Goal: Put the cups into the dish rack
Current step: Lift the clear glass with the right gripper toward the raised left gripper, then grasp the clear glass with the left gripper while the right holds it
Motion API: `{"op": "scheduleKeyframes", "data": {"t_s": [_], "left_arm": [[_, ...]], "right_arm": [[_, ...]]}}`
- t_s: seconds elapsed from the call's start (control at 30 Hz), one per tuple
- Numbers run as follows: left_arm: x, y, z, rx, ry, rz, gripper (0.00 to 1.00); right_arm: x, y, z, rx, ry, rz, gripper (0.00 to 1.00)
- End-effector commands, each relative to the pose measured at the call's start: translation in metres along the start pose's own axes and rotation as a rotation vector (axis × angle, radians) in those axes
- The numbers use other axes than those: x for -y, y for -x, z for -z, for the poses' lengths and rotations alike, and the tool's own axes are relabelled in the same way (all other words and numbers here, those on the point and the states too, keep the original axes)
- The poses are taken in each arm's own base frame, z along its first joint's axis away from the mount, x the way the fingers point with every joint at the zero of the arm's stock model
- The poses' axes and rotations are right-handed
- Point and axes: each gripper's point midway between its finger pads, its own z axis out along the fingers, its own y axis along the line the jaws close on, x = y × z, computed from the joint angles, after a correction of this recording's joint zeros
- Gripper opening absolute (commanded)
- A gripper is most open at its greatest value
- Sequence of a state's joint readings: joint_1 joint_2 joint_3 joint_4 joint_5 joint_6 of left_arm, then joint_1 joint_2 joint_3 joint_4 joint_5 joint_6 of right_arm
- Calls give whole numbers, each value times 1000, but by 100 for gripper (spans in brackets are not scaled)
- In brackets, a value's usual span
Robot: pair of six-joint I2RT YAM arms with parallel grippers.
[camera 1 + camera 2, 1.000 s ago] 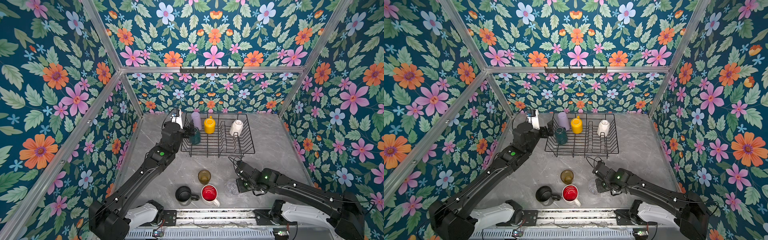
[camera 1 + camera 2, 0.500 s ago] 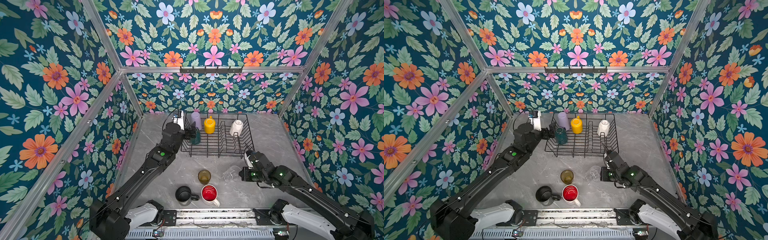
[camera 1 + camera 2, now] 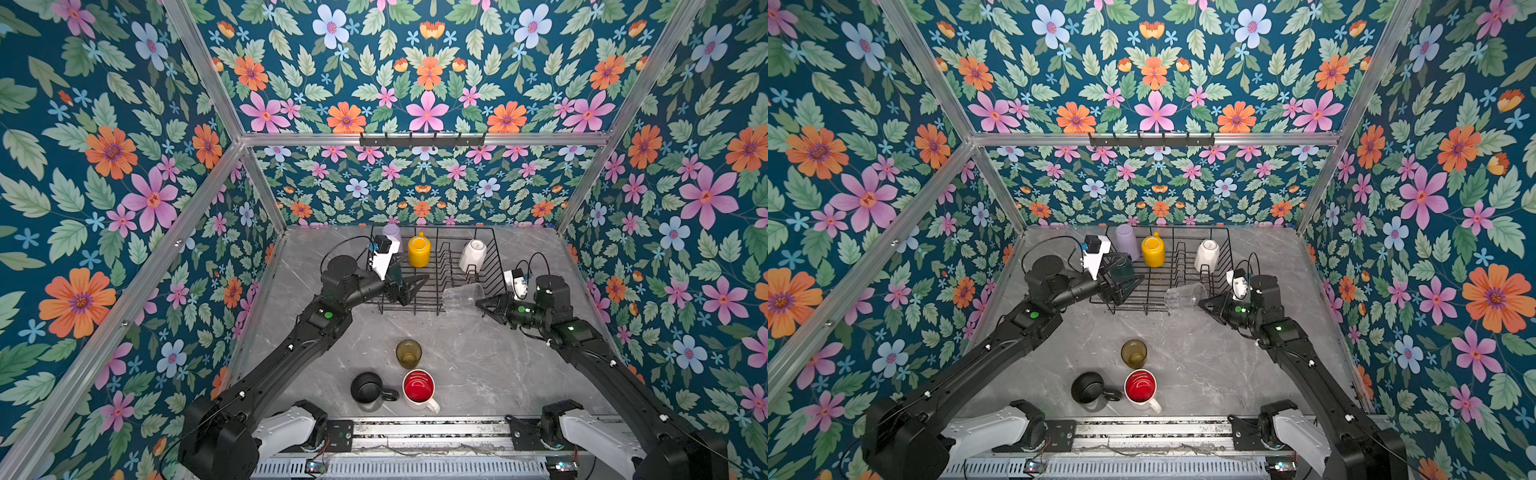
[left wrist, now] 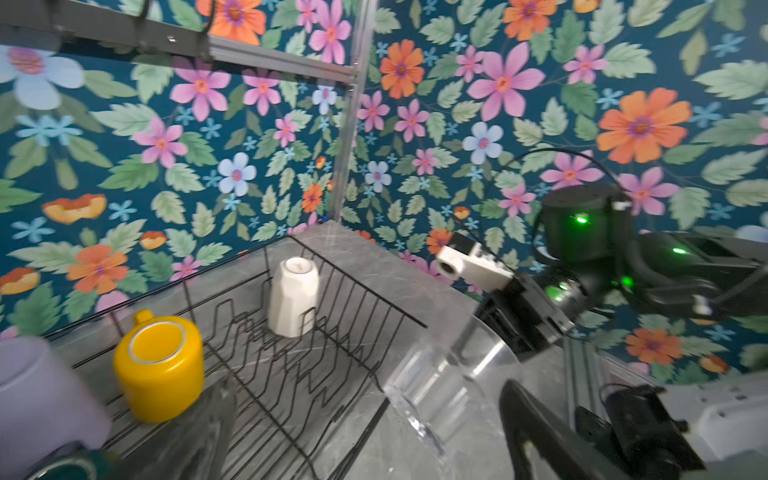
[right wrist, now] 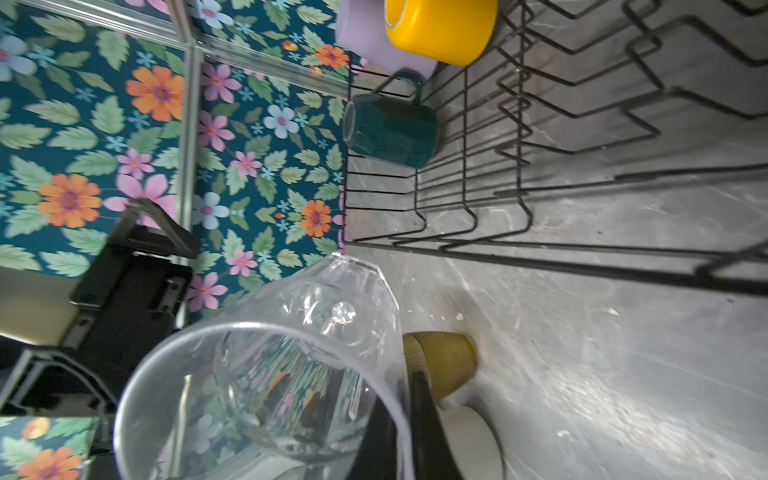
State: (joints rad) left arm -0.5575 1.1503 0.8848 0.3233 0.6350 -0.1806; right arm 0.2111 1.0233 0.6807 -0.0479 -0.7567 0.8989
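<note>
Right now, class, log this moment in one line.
right gripper: shut on clear glass, by dish rack | left gripper: open | table: amber glass, black mug, red-inside mug

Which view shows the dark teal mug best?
The right wrist view: the dark teal ceramic mug appears whole inside the black wire dish rack. In both top views the left arm hides most of it; the left wrist view catches only a blurred edge.

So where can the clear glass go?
In the rack, the near middle and near-right corner are bare, in front of the cream-white mug. Its left end is crowded: lilac tumbler, yellow mug, teal mug, left hand.
</note>
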Motion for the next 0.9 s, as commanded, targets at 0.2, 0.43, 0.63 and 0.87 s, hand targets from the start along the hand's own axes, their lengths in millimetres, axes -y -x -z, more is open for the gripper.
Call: {"op": "scheduleKeyframes", "data": {"t_s": [0.2, 0.43, 0.63, 0.87], "left_arm": [[52, 1, 5, 17, -325, -53, 100], [56, -4, 3, 5, -370, -54, 100], [56, -4, -1, 3, -389, -48, 100], [55, -3, -5, -1, -406, -38, 100]], "right_arm": [[-68, 15, -3, -69, 323, 73, 0], [-82, 12, 2, -87, 380, 105, 0], [-90, 8, 4, -95, 402, 127, 0], [-105, -4, 0, -137, 436, 166, 0]]}}
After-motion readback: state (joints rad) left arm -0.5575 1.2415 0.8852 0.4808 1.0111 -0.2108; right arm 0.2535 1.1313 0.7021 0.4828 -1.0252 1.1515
